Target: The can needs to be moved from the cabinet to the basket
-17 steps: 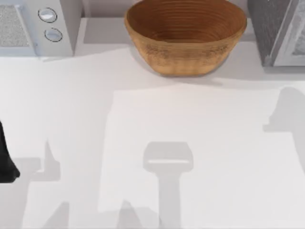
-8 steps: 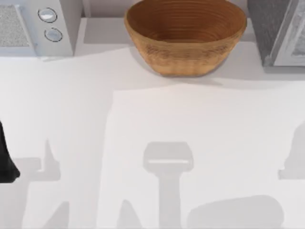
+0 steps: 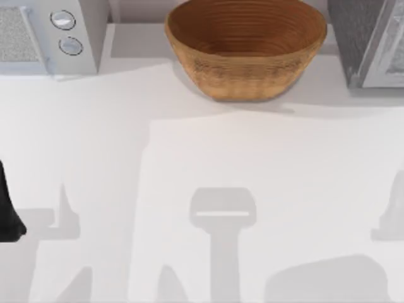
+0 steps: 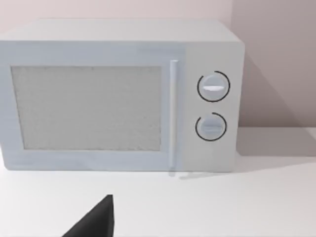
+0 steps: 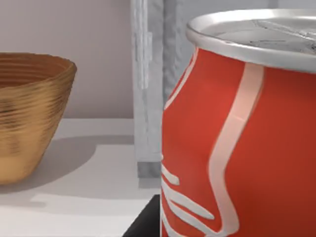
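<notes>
Top view: the basket point(image 3: 246, 47) sits at the top centre of the frame on the white table point(image 3: 252, 164), wide mouth up, nothing visible inside it. The cabinet point(image 3: 366, 41) is at the upper right corner, just beside the basket's right rim w/ a narrow gap between; dark speckled side faces the basket, pale-framed door edge further right. A white microwave point(image 3: 47, 35) w/ two round knobs stands at the upper left. The left arm point(image 3: 7, 211) is a dark shape at the left edge, mid-low, parked; its gripper's fingers can't be told open or closed.

Left wrist view: microwave point(image 4: 118, 96) front-on, mesh door window, vertical handle, 2 knobs one above the other; a black fingertip point(image 4: 96, 219) pokes in at the bottom edge.

Right wrist view: the can point(image 5: 242, 133) looms very close at the right side of the frame, upright, silver top, red body w/ white script. The cabinet's pale door frame point(image 5: 148, 89) stands behind it, basket point(image 5: 29, 113) at the left side on the table. A dark bit of the right gripper point(image 5: 145, 224) shows at the bottom beside the can's base; whether its jaws clamp the can can't be told
</notes>
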